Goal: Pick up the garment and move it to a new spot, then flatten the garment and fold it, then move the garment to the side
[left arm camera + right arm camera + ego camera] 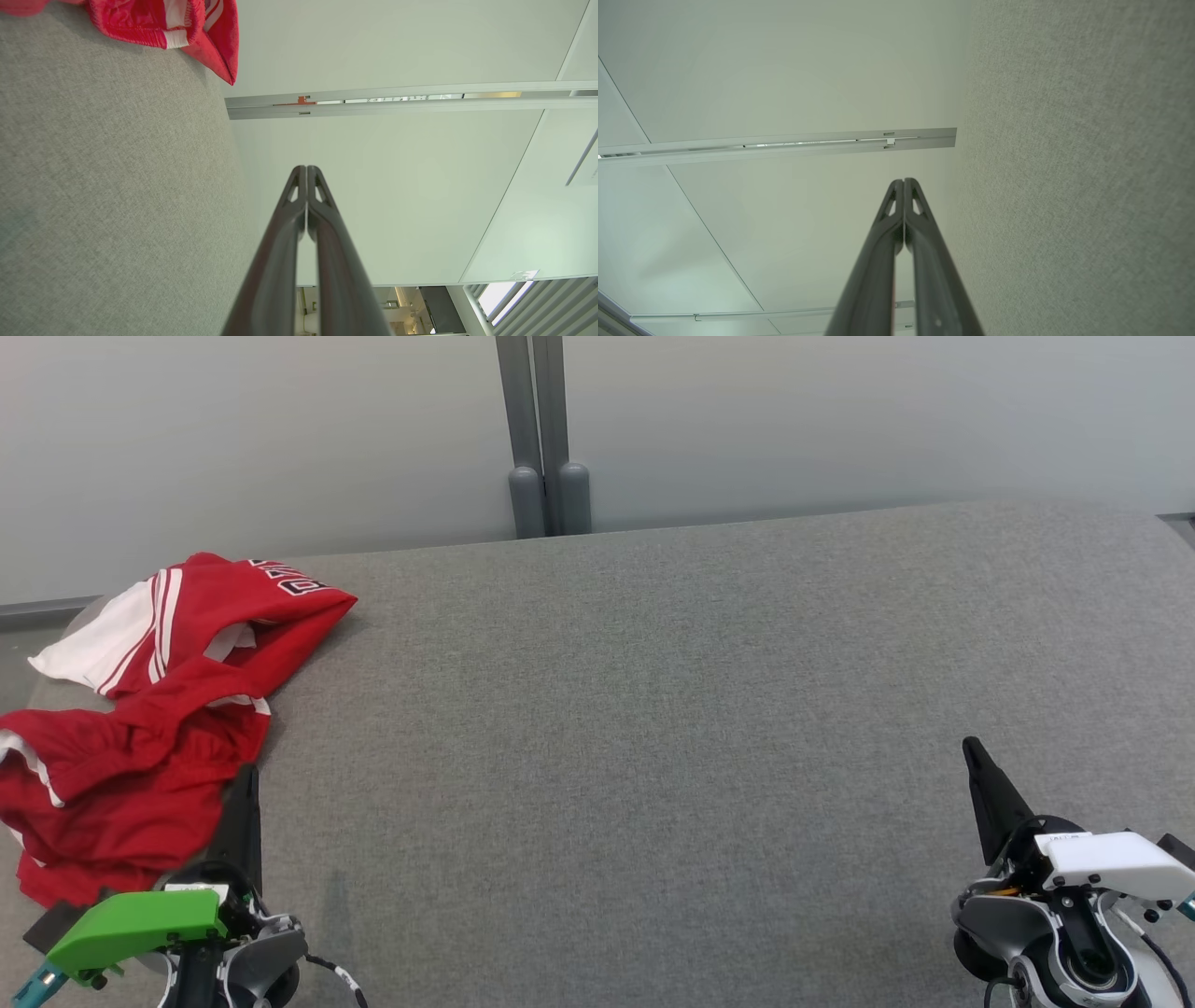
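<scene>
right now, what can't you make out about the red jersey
Red-and-white crumpled fabric jersey: head view's left edge cuts off its left side; left wrist view's top edge cuts it off.
Dark lettering on it: partly folded under, unreadable, head view.
Its near corner: behind the dark-fingered left hand, head view.

Left end effector [246, 780] and right end effector [973, 750], both closed tip to tip, forward-pointing.

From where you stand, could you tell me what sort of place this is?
Probably an office or lab workspace: a grey fabric-covered table, pale partition panels joined by a grey metal post, and a crumpled red-and-white sports jersey awaiting folding.
</scene>
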Motion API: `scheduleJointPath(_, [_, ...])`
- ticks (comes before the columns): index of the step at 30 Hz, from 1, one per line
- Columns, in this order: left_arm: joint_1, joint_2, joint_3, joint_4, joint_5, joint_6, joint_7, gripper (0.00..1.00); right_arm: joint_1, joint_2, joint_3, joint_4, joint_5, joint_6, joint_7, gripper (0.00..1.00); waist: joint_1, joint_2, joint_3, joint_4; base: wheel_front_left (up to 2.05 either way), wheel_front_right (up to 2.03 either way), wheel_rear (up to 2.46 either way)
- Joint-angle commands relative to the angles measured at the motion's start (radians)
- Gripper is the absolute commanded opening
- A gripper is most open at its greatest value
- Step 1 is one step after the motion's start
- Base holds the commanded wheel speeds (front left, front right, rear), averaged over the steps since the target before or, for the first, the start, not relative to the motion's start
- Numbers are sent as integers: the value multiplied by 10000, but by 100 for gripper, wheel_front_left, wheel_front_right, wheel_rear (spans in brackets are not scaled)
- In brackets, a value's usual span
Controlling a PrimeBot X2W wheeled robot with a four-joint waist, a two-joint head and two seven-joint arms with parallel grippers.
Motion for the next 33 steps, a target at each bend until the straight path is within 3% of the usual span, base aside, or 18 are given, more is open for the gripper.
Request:
scheduleJointPath(1, [-123,17,11,-15,13,-53,18,0,-56,-19,4,-43,-55,10,14,0,0,0,0,0,0,0,0])
scheduleJointPath(2, [-123,17,11,-15,13,-53,18,0,-56,-19,4,-43,-55,10,14,0,0,0,0,0,0,0,0])
scheduleJointPath(3, [0,0,-1,0,1,0,-1,100,0,0,1,0,-1,0,-2,100,0,0,0,0,0,0,0])
scheduleJointPath(18, [469,-65,-390,170,383,24,-559,100,445,85,369,273,-251,-1,-551,100,0,0,-82,3,0,0,0])
scheduleJointPath(33, [546,-44,-747,-276,2497,177,-1210,100,591,59,470,-68,-1783,0,-1206,100,0,0,-199,21,0,0,0])
